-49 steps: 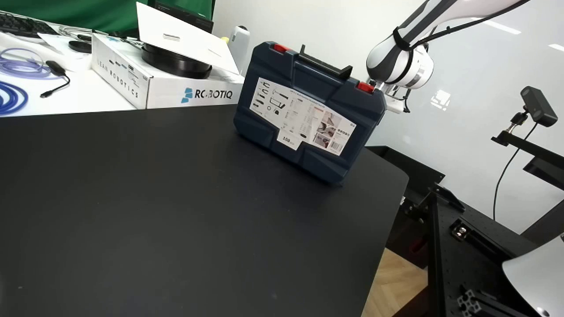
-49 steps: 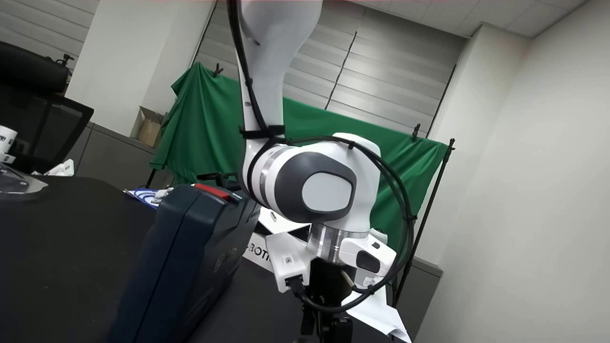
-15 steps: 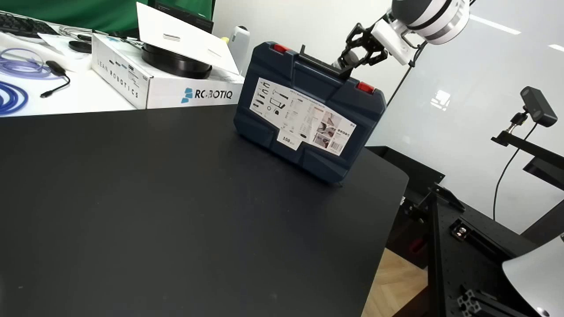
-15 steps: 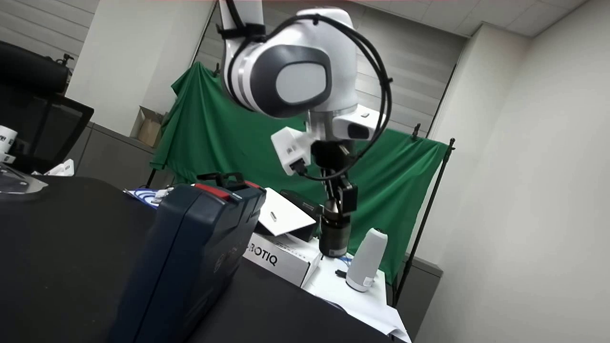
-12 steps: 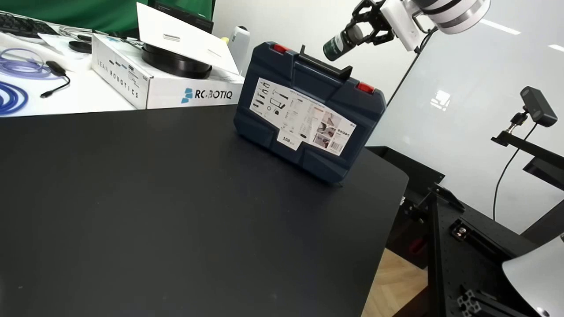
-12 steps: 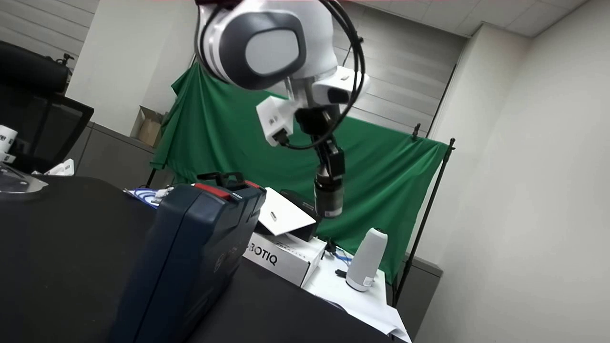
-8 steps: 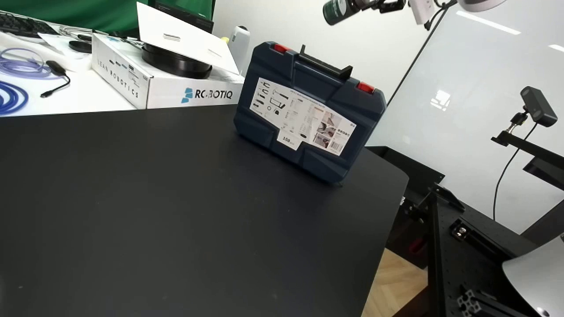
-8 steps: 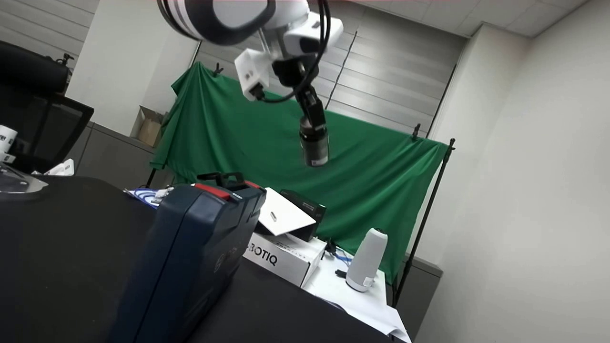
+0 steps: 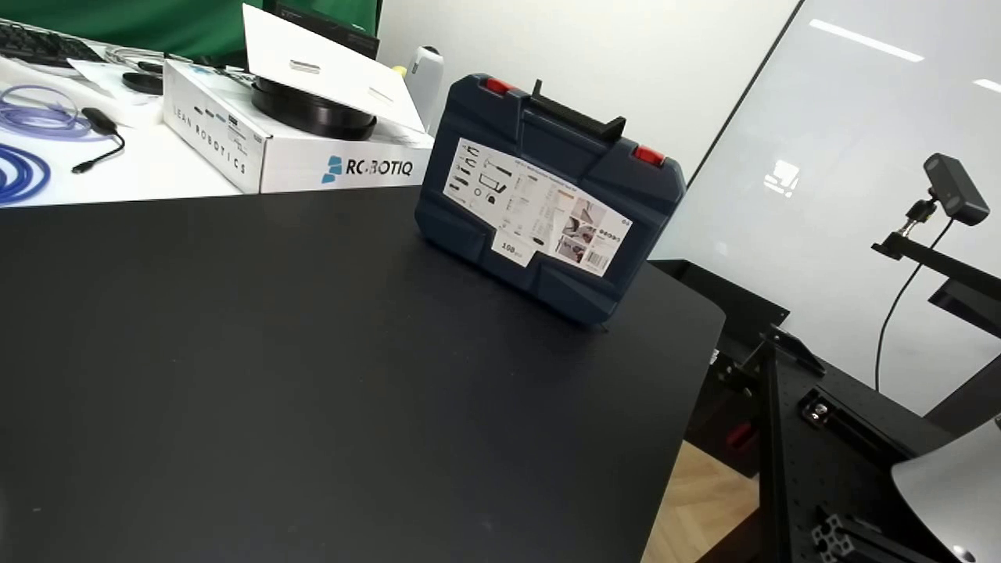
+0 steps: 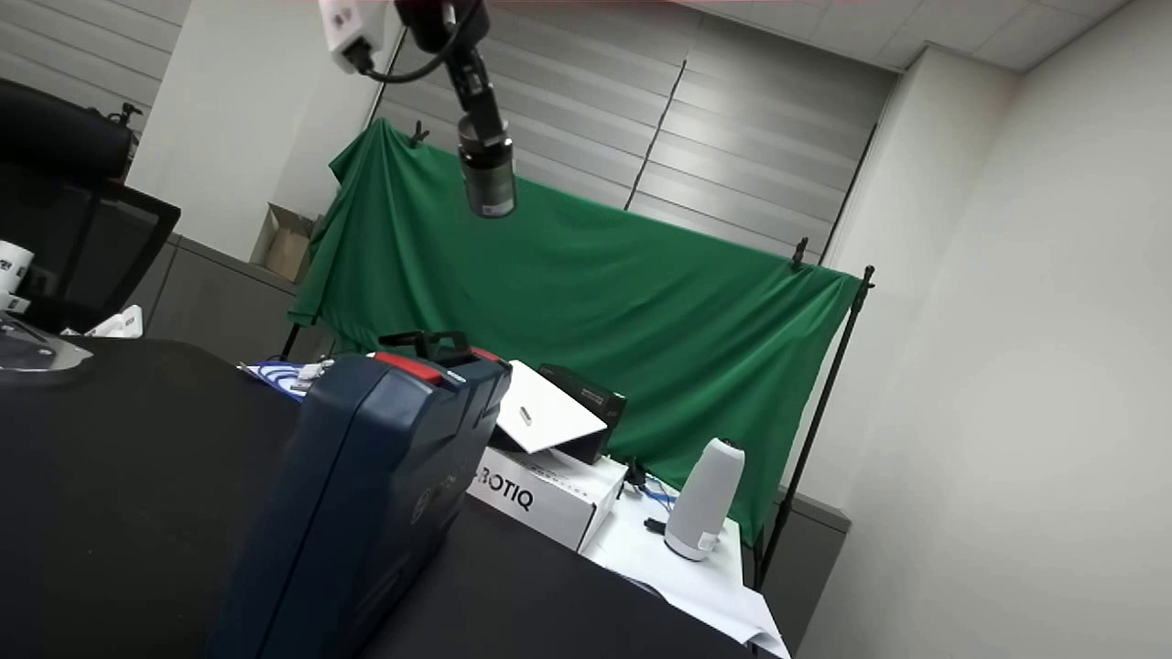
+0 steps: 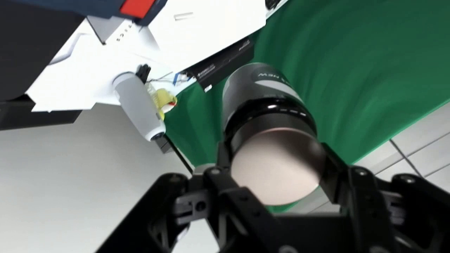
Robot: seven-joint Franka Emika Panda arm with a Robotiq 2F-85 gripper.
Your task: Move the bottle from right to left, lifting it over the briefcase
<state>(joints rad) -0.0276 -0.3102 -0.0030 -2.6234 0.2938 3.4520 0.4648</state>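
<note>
The bottle (image 11: 262, 89), dark with a pale round lid, is in the wrist view with the lid toward the camera. My gripper (image 11: 276, 156) is shut on it near the lid, one finger on each side. In an exterior view the bottle (image 10: 490, 183) hangs in the air well above the briefcase (image 10: 357, 494), slightly tilted, below my gripper (image 10: 485, 133). The dark blue briefcase with red latches stands on the table, also seen in an exterior view (image 9: 539, 203) where neither gripper nor bottle shows. A corner of the briefcase (image 11: 81, 7) enters the wrist view at top left.
The black table (image 9: 313, 375) carries the briefcase near its edge. Behind stands a white box (image 9: 336, 160) with a tilted white panel (image 9: 328, 62) on top. A pale tapered device (image 10: 705, 499) stands beside that box. A camera on a bracket (image 9: 956, 188) is at the right.
The gripper has risen with the bottle from behind the briefcase, past the upper edge of an exterior view. Where still visible, it has shifted up and leftward. The briefcase has stayed put.
</note>
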